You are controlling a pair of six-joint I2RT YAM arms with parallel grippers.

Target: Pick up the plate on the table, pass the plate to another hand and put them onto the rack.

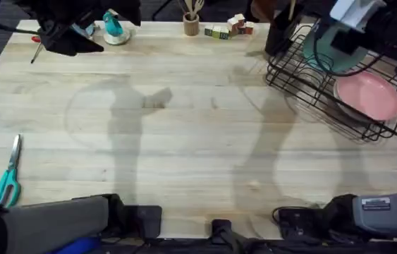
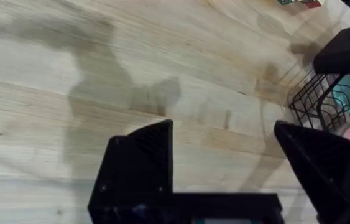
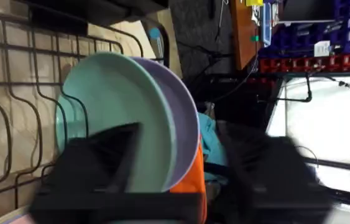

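Two plates stand on edge side by side in the right wrist view: the teal plate (image 3: 109, 112), round, shallow and matte with a raised rim, and a purple plate (image 3: 184, 118) pressed against its back, both among the black wires of the rack (image 3: 13, 93). Going left to right across the overhead view, a pair of teal-handled scissors (image 1: 5, 176) lies near the left edge of the pale wooden worktop (image 1: 184, 134), well apart from everything else; a small cup of wooden sticks (image 1: 192, 21) and some coloured blocks (image 1: 228, 28) sit along the far edge; the rack (image 1: 304, 92) stands at the far right, with the teal plate (image 1: 325, 53) upright in it and a pink plate (image 1: 367, 95) leaning in its nearer part. The left tool (image 2: 224, 140) hangs above bare wood with its black fingers (image 2: 143, 155) wide apart and nothing between them, the rack (image 2: 324, 102) off to one side. The right tool (image 3: 178, 168) sits at the rack, its dark fingers (image 3: 109, 152) spread, one in front of the teal plate's face and the other beyond the purple plate; whether they press on the plates cannot be told.
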